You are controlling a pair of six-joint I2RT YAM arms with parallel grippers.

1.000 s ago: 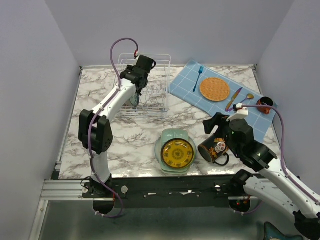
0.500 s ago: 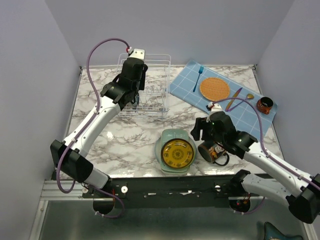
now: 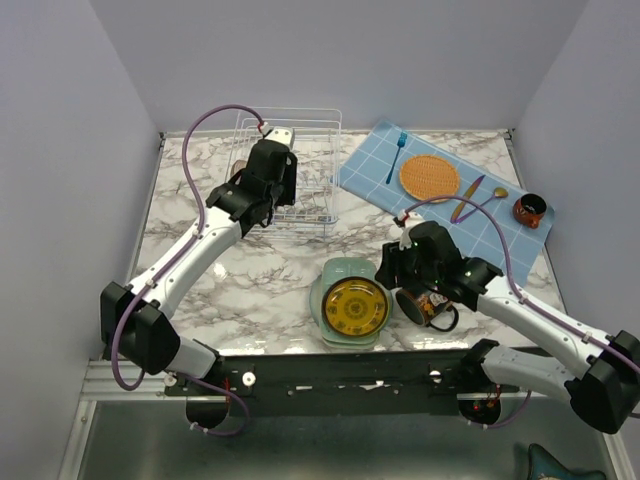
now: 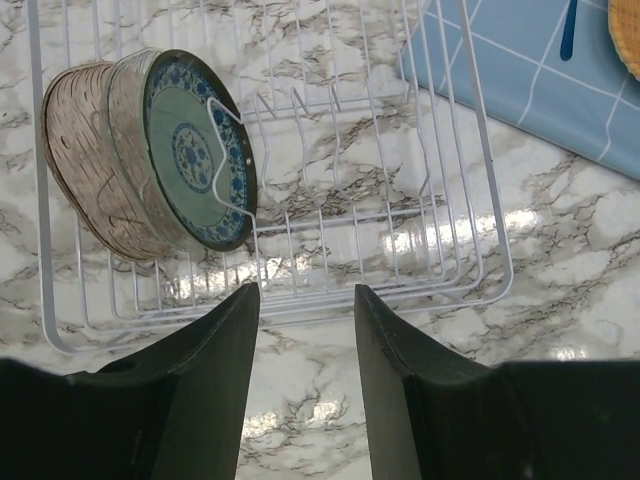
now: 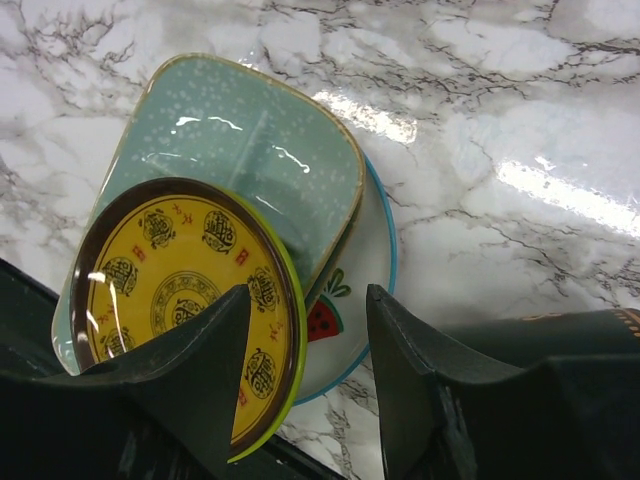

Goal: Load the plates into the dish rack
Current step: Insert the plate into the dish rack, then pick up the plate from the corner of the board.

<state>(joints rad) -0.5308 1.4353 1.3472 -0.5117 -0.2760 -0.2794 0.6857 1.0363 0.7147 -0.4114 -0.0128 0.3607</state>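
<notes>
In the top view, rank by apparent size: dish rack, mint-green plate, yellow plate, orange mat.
1. dish rack
2. mint-green plate
3. yellow plate and orange mat: too alike to rank, and the mat lies farther from the camera.

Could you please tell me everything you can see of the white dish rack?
It is a white wire rectangular dish rack with tall open sides and rows of upright prongs, standing level at the far side of the marble table, just left of the blue mat. A brownish plate and a teal-patterned plate stand on edge together at one end; the other slots are empty. The left gripper hangs above it, jaws open.
</notes>
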